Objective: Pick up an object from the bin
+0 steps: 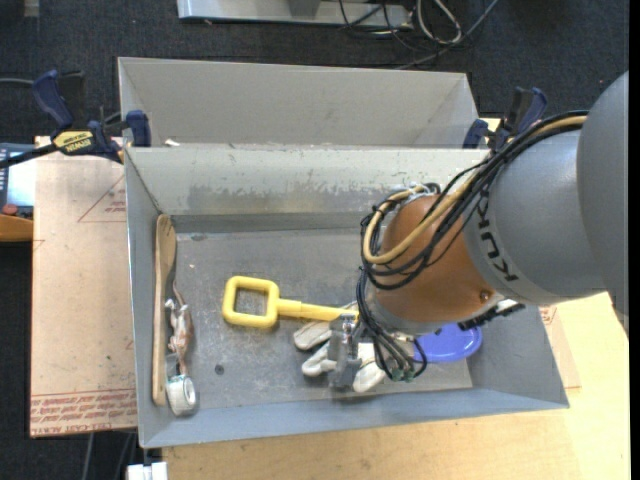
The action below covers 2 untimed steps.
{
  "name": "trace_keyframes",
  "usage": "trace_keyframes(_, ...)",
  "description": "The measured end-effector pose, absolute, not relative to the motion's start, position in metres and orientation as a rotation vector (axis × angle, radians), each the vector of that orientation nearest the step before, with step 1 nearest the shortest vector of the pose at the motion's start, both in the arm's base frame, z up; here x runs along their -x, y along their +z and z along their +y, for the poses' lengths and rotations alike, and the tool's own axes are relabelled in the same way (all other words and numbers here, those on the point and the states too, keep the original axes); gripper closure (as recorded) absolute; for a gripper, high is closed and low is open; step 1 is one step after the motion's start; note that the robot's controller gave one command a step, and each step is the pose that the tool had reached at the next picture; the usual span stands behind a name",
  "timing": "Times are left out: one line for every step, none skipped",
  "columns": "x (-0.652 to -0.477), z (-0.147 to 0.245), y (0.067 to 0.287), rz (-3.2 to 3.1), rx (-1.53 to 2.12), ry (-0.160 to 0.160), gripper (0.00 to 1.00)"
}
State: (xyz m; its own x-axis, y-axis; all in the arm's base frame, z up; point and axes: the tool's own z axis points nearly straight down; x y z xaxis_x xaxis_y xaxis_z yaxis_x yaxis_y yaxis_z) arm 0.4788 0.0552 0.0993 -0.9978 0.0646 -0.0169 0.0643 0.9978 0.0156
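Your gripper (345, 366) is down on the pale cream lumpy pieces (312, 337), front-middle of the grey metal bin (300, 183). Can't tell if it's open or clamped. The yellow square-looped plastic tool (250, 301) lies just to its left, with the stem pointing at the gripper.

Bin (300, 193) plain grey metal, back wall streaked paler. Loop-handled plastic tool (250, 302) bright yellow. Flat round lid (452, 346) blue, slightly violet. Long wooden spatula (163, 268) pale tan. Rounded pieces (312, 336) cream-white. Small roll (182, 395) silver-white. Clump (180, 330) beside the spatula mottled brown and silver. Arm (560, 218) matte grey; wrist cover (430, 268) orange-brown; cables (385, 218) black and yellowish. Gripper (345, 363) dark grey.
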Motion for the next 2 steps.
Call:
trace_keyframes(-0.4791, 0.0555, 0.163, 3.122, -0.104, 0.025, 1.0)
trace_keyframes(-0.4786, 0.0555, 0.1553, 3.124, -0.105, 0.025, 1.0)
